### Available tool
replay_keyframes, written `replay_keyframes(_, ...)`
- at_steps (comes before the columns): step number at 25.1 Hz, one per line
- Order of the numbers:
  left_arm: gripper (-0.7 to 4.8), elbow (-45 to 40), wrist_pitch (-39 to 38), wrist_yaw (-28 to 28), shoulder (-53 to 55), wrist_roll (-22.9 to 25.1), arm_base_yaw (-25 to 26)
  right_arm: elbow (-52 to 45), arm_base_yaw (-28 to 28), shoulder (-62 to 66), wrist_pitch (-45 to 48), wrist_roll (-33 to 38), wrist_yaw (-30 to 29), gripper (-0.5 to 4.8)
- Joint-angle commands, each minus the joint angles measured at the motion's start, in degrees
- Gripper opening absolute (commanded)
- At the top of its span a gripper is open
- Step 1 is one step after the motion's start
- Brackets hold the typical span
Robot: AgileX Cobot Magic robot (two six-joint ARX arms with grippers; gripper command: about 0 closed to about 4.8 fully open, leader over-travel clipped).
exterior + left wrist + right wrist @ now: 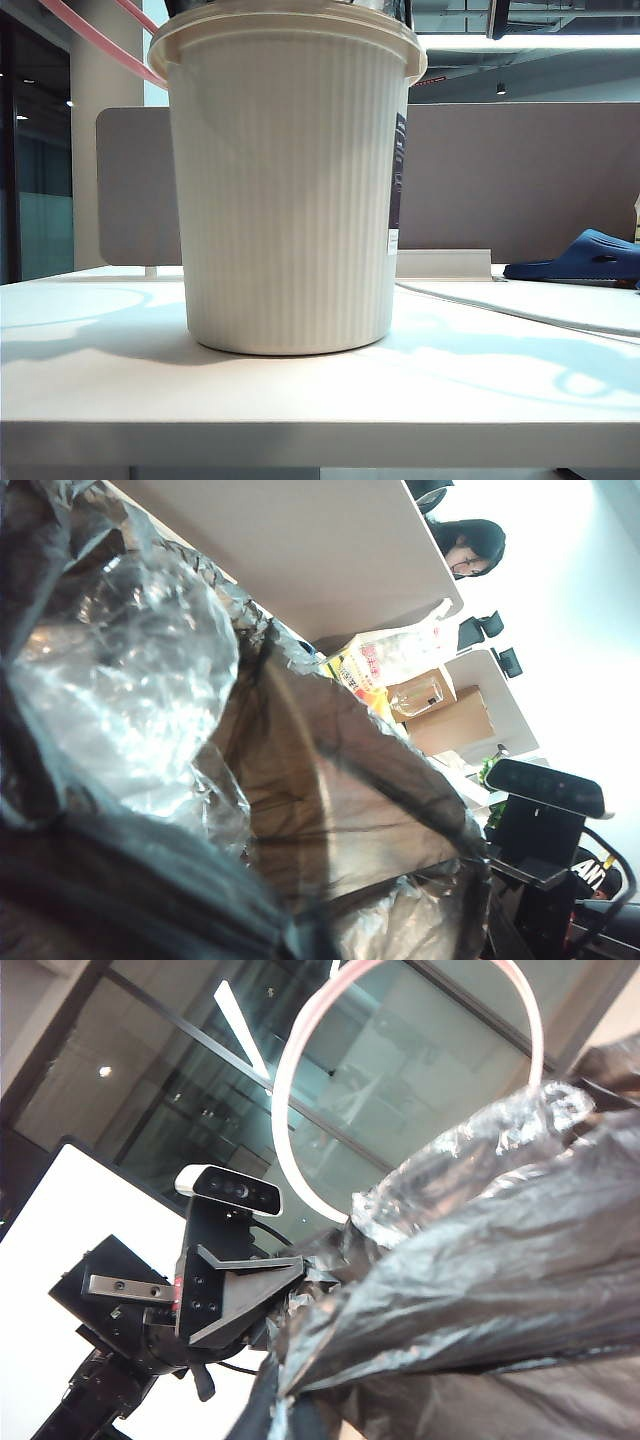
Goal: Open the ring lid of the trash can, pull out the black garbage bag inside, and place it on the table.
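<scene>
The ribbed cream trash can (285,200) stands in the middle of the white table (300,410). Its pink ring lid (100,45) is swung up off the rim and shows as a hoop (300,1060) in the right wrist view. The glossy black garbage bag (120,680) fills the left wrist view, and its folds (480,1260) drape across the right wrist view. My left gripper (303,1278) reaches into the bag's edge above the can, closing on the plastic. The right gripper is shut on the bag, with its jaws buried in the folds. The exterior view shows neither gripper.
A grey partition panel (500,180) runs behind the table. A blue slipper (590,258) lies at the far right beside a white cable (500,305). Beyond the bag are a cardboard box (450,715), a yellow packet (360,670) and a person (470,545).
</scene>
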Motion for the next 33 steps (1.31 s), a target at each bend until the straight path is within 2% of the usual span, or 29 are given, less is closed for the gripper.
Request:
replay_keyframes(1,0.55,0.24,0.66,0.22,0.48,0.74,-0.07,0.37,0.13,-0.24,0.37,-0.83,-0.24,-0.01)
replay_keyframes(3,-0.05,0.22,0.85,0.22,0.57,1.68,-0.07,0.37,0.20,-0.24,0.35,-0.96,-0.26,-0.01)
replay_keyframes(8,-0.06,0.22,2.82,0.24,0.55,2.89,-0.07,0.39,1.14,-0.24,0.37,-1.42,-0.04,-0.01)
replay_keyframes(20,-0.06,0.44,14.80,3.08,0.55,3.52,-0.07,0.87,1.81,-0.26,0.83,-1.31,2.16,-0.01)
replay_keyframes(33,-0.06,1.22,21.42,3.02,0.83,3.72,-0.07,7.93,2.12,-0.24,0.02,0.15,4.07,-0.01)
